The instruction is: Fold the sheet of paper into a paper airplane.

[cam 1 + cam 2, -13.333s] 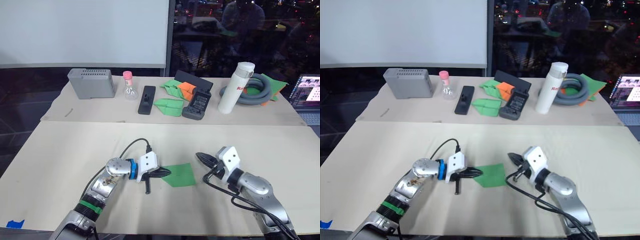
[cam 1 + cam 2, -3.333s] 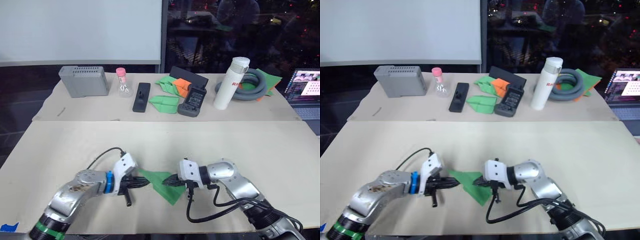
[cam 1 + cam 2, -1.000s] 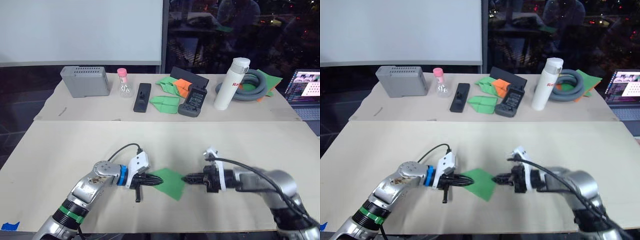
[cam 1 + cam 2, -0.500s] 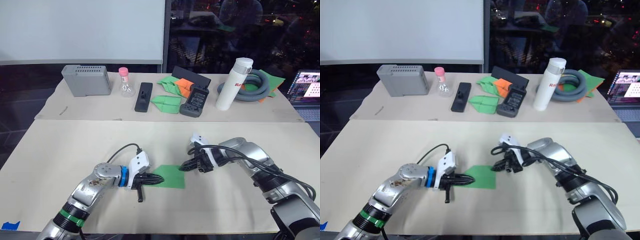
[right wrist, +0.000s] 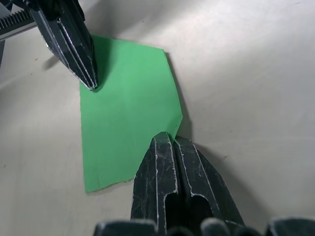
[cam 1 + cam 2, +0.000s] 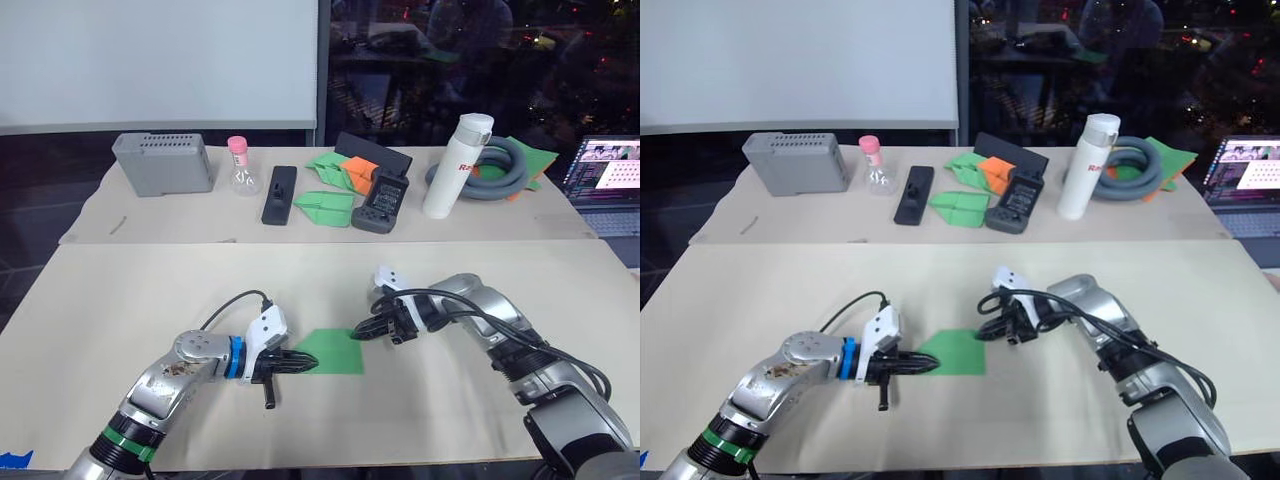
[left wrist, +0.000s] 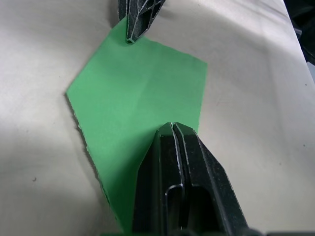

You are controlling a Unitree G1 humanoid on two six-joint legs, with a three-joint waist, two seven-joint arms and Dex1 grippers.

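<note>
You've both closed fingers pinning opposite corners of the flat bright green sheet of paper (image 6: 332, 353) to the table (image 6: 150, 290): left gripper (image 6: 312, 366), right gripper (image 6: 358, 334), steadying it for creasing.

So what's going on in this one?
A two-armed robot is folding a green sheet of paper that lies flat on the near table. The left pincer is shut and presses on the sheet's left edge. The right pincer is shut at its upper right corner. Finished paper darts sit on the far table.
</note>
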